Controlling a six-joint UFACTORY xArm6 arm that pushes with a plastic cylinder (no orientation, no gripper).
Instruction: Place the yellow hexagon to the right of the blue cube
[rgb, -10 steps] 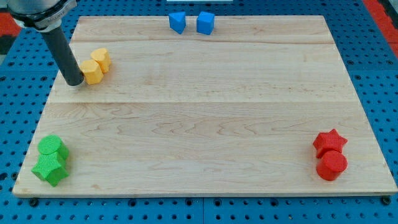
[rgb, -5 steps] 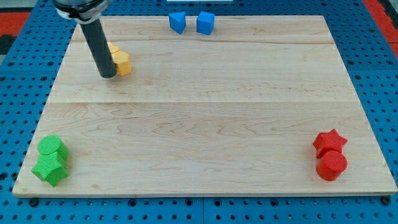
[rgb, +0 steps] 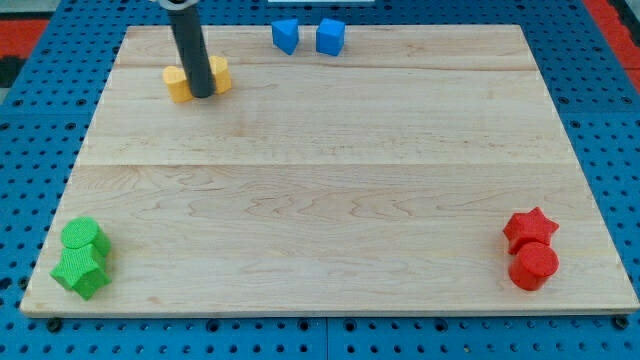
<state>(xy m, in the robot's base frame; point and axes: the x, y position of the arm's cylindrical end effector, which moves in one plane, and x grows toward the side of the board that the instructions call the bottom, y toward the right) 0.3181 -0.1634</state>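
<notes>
My tip (rgb: 202, 94) rests on the board at the view's upper left, between two yellow blocks. One yellow block (rgb: 177, 83) lies just left of the rod; the other yellow block (rgb: 218, 73), which looks like the hexagon, lies just right of it and is partly hidden by the rod. Which one is the hexagon is hard to tell. The blue cube (rgb: 330, 37) sits at the view's top edge, well to the right of my tip. A second blue block (rgb: 286, 35) lies just left of the cube.
A green cylinder (rgb: 83, 237) and a green star (rgb: 80, 270) sit at the view's bottom left. A red star (rgb: 529, 227) and a red cylinder (rgb: 533, 266) sit at the bottom right. The wooden board (rgb: 330, 200) lies on a blue pegboard.
My tip has moved right and up the view, pushing the yellow blocks that way. The two yellow blocks have split apart, one now on each side of the rod.
</notes>
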